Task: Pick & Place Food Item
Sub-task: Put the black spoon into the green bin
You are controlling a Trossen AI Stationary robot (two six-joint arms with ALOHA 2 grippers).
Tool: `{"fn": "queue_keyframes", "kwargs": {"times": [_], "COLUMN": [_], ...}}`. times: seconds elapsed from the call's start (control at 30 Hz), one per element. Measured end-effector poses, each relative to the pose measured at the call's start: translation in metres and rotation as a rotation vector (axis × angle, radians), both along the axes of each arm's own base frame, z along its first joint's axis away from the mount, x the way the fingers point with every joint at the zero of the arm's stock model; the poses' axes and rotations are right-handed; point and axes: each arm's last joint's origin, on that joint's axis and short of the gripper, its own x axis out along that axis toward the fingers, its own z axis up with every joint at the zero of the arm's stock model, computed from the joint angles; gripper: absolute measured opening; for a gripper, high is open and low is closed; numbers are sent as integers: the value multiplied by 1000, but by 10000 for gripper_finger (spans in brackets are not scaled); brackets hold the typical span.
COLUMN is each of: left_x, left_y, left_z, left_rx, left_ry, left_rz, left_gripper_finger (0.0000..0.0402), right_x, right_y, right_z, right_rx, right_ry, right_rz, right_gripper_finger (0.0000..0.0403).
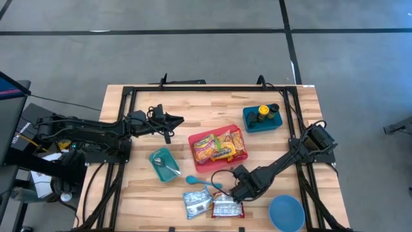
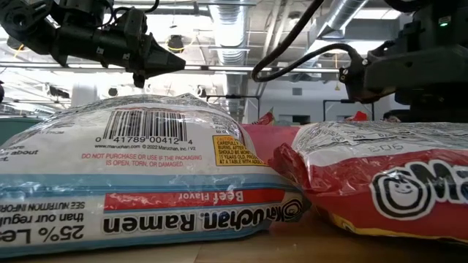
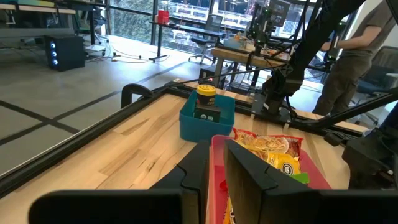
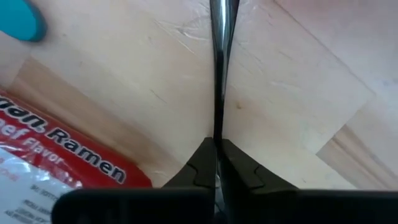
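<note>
Two ramen packets lie flat near the table's front edge: a blue-banded one (image 1: 196, 203) (image 2: 146, 168) and a red one (image 1: 226, 207) (image 2: 380, 183). My right gripper (image 1: 239, 192) (image 4: 217, 146) points down at the red packet's far right corner, shut on a thin dark shiny object. The red packet's body (image 4: 56, 162) lies beside the fingers. In the low view that packet hides the fingertips. My left gripper (image 1: 180, 120) (image 3: 217, 163) waits level above the table's far left, fingers nearly together, holding nothing. A red tray (image 1: 239, 156) holds more packets. My right gripper pinches a thin dark shiny object (image 4: 217, 93) between its two fingers, from above, pointing down. The object shows edge-on as a narrow shiny line running out from the fingertips. It is separate from the red packet. The packet's body lies on the table.
A teal container with a metal spoon (image 1: 165, 164) and a blue spoon (image 1: 201, 182) sit left of the right gripper. A blue bowl (image 1: 286, 212) is at the front right, a teal bin with bottles (image 1: 262, 118) at the far right. A person (image 3: 357, 56) stands beyond the table.
</note>
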Motion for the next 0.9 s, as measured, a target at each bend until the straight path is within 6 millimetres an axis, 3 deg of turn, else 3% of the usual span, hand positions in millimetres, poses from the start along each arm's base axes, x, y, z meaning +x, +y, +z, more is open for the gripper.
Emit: {"fn": "queue_keyframes", "kwargs": {"times": [0.47, 0.9], "left_x": [0, 0], "left_y": [0, 0], "left_z": [0, 0], "left_rx": [0, 0], "left_ry": [0, 0], "left_rz": [5, 4], "left_gripper_finger": [44, 44], "right_x": [0, 4], "right_y": [9, 21], "right_z": [22, 36], "right_rx": [-88, -193], "right_ry": [14, -112], "right_rz": [35, 90], "right_gripper_finger": [2, 2]}}
